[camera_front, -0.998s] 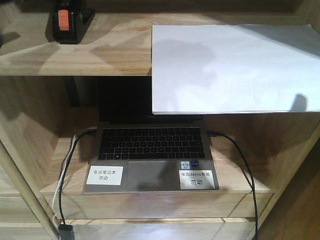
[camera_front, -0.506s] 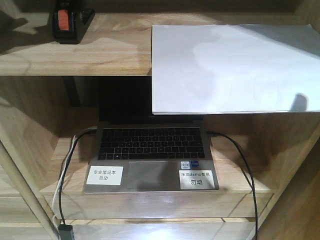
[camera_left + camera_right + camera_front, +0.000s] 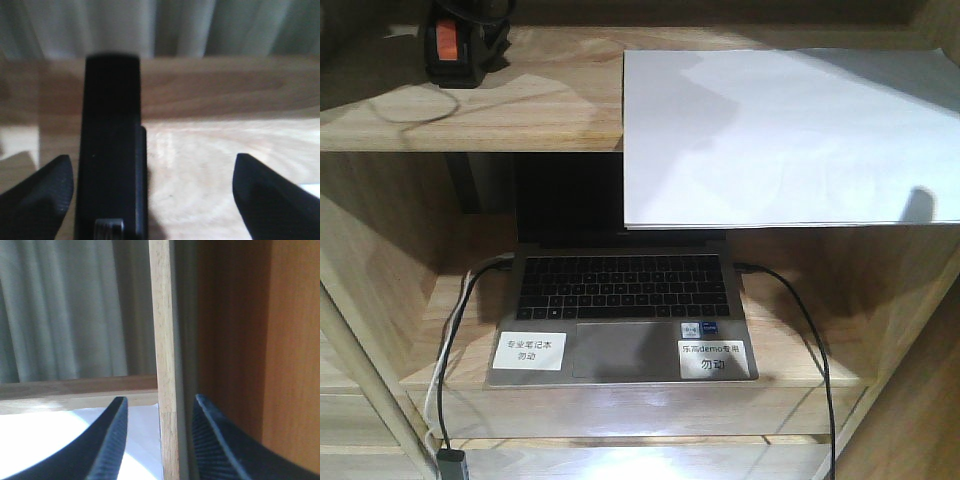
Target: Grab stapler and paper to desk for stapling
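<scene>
Left gripper [image 3: 152,200] spread wide, straddling the stapler [image 3: 111,140]; its long axis runs straight ahead, offset toward the left finger; left arm nearer

stapler [image 3: 455,45] left on upper shelf [image 3: 550,100] | paper [image 3: 790,135] right (overhanging front edge) | laptop [image 3: 620,310] on lower shelf [image 3: 780,360]

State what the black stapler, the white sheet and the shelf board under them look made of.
Small black stapler with an orange-red patch: probably plastic, matte, dull even surface. Plain white rectangular sheet: paper, thin edge overhanging the shelf. Light shelf board: wood or wood-look laminate, visible grain, slight sheen.
</scene>
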Tool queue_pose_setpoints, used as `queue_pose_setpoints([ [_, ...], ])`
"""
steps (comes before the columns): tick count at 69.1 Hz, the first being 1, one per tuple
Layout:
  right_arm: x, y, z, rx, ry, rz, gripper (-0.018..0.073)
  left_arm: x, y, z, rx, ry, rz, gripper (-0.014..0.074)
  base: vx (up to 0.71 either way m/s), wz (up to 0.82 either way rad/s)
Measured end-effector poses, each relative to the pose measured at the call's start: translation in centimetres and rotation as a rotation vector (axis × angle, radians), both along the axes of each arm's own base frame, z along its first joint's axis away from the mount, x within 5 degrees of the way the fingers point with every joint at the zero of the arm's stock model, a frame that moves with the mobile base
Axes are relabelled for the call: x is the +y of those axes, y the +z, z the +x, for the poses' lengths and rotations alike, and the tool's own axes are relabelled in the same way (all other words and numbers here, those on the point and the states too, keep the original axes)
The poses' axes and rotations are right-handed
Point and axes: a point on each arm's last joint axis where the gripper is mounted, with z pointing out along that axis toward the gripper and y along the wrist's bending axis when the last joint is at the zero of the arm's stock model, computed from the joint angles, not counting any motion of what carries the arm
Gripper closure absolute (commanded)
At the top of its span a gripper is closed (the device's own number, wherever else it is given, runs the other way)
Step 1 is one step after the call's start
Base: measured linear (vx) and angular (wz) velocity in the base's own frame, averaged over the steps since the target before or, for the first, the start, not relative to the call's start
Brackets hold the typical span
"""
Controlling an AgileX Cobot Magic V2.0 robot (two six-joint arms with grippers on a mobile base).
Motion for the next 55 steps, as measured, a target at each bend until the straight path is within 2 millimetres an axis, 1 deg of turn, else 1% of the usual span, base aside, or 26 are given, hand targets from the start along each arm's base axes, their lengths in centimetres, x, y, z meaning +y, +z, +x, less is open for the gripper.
queue_pose_setpoints([
  [14, 0.0, 0.0, 0.0, 0.0, 0.0, 0.0, 0.0269, 0.04, -0.29, 0.29, 0.011, 0.004, -0.002, 0.0033, 0.0, 0.0],
  [25, 0.0, 0.0, 0.0, 0.0, 0.0, 0.0, 0.0269, 0.01, -0.3, 0.28, 0.012, 0.002, -0.005, 0.0104, 0.0, 0.0],
  [32, 0.0, 0.0, 0.0, 0.0, 0.0, 0.0, 0.0269, 0.02, -0.29, 0.29, 0.011, 0.002, -0.004, 0.0199, 0.0, 0.0],
  [37, 0.0, 0.0, 0.0, 0.0, 0.0, 0.0, 0.0269, 0.04, -0.29, 0.29, 0.01, 0.003, -0.002, 0.03, 0.0, 0.0],
  [43, 0.0, 0.0, 0.0, 0.0, 0.0, 0.0, 0.0269, 0.18, -0.27, 0.35, 0.008, 0.01, 0.004, 0.0433, 0.0, 0.0],
  [50, 0.0, 0.0, 0.0, 0.0, 0.0, 0.0, 0.0269, 0.23, -0.26, 0.35, 0.007, 0.013, 0.01, 0.0608, 0.0, 0.0],
  [55, 0.0, 0.0, 0.0, 0.0, 0.0, 0.0, 0.0269, 0.23, -0.26, 0.35, 0.007, 0.005, 0.022, 0.0605, 0.0, 0.0],
])
